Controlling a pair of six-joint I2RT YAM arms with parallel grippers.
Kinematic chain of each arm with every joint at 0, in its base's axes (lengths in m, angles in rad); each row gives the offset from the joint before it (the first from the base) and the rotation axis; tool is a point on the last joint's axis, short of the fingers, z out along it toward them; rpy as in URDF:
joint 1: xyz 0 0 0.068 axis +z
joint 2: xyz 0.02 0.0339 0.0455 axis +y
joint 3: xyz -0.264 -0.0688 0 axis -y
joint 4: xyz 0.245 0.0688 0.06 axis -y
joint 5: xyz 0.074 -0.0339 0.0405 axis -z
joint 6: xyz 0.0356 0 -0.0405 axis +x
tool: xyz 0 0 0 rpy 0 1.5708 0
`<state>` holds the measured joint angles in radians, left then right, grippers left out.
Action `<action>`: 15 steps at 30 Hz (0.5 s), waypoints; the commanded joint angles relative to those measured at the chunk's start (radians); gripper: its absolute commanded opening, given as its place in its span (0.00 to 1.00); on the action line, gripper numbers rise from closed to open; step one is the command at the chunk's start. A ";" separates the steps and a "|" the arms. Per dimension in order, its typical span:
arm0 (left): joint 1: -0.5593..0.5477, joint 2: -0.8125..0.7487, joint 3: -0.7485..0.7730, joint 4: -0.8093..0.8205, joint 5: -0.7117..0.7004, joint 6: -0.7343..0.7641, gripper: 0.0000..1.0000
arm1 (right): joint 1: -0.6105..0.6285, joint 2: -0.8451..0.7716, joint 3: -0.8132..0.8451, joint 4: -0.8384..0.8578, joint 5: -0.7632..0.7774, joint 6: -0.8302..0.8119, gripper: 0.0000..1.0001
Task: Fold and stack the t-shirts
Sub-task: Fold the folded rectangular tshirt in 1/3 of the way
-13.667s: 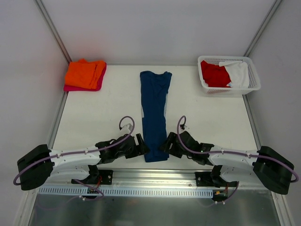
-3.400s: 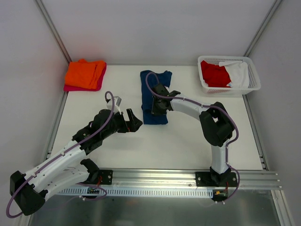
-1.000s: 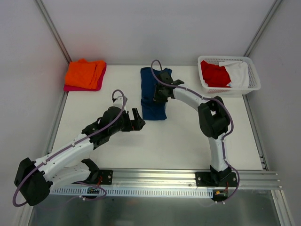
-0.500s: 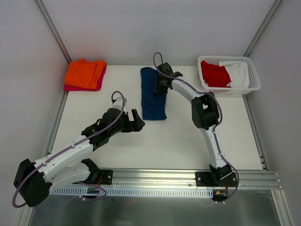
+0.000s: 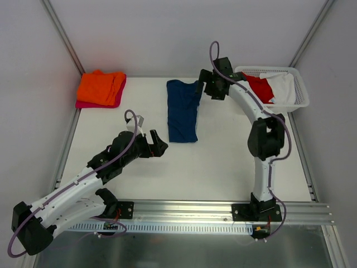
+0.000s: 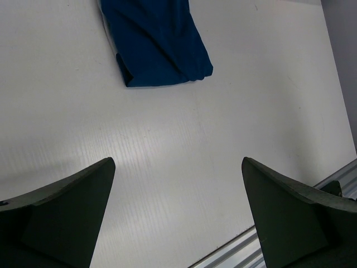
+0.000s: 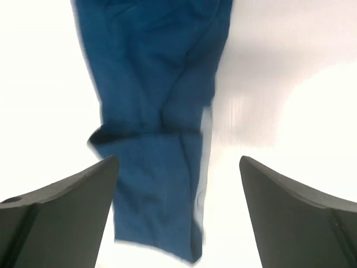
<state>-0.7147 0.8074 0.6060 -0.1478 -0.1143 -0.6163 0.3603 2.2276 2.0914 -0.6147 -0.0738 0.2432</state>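
Navy t-shirt (image 5: 182, 111) folded, just beside right gripper (image 5: 203, 89), open and empty; left gripper (image 5: 159, 143) open too. To do: stack it, then red t-shirt (image 5: 254, 87) and white t-shirt (image 5: 283, 87) in basket (image 5: 273, 108).

White table (image 5: 223, 162), pale grey walls (image 5: 167, 33), metal rail (image 5: 184, 209)

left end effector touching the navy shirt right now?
Apart. The left wrist view shows the open left end effector hanging short of the navy shirt, with bare table between them.

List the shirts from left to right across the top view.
orange shirt → navy shirt → red shirt → white shirt
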 commanded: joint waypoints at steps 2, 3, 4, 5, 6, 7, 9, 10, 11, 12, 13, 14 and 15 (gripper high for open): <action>-0.008 0.024 -0.026 0.004 -0.036 0.007 0.99 | 0.054 -0.441 -0.299 -0.002 0.109 -0.022 0.95; -0.008 0.039 -0.029 0.013 -0.045 0.003 0.99 | 0.058 -0.501 -0.382 0.019 0.114 -0.006 0.95; -0.008 0.055 -0.035 0.025 -0.047 -0.002 0.99 | 0.058 -0.563 -0.563 0.042 0.118 0.016 0.95; -0.008 0.074 -0.049 0.042 -0.047 -0.005 0.99 | 0.060 -0.621 -0.656 0.105 0.121 0.039 0.95; -0.008 0.119 -0.057 0.095 -0.045 -0.011 0.99 | 0.063 -0.731 -0.748 0.143 0.123 0.077 0.95; -0.006 0.148 -0.066 0.129 -0.047 -0.011 0.99 | 0.068 -0.781 -0.834 0.171 0.129 0.093 0.94; 0.003 0.266 -0.066 0.231 -0.050 -0.008 0.99 | 0.087 -0.876 -1.032 0.230 0.164 0.138 0.94; 0.012 0.356 -0.051 0.272 -0.016 -0.007 0.99 | 0.098 -0.893 -1.120 0.251 0.183 0.149 0.94; 0.021 0.401 -0.040 0.316 0.017 -0.011 0.99 | 0.123 -0.904 -1.154 0.262 0.187 0.163 0.94; 0.047 0.447 -0.028 0.397 0.056 -0.017 0.99 | 0.132 -0.901 -1.185 0.279 0.190 0.182 0.93; 0.058 0.488 0.003 0.430 0.120 -0.026 0.99 | 0.140 -0.892 -1.212 0.327 0.178 0.188 0.93; 0.067 0.559 0.021 0.454 0.152 -0.043 0.99 | 0.141 -0.863 -1.252 0.348 0.166 0.202 0.93; 0.083 0.588 0.059 0.467 0.168 -0.051 0.99 | 0.141 -0.846 -1.266 0.390 0.155 0.203 0.92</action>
<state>-0.6659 1.3251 0.5728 0.1326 -0.0532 -0.6338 0.4873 1.3445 0.8688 -0.3614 0.0738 0.3866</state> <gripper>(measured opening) 0.990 0.927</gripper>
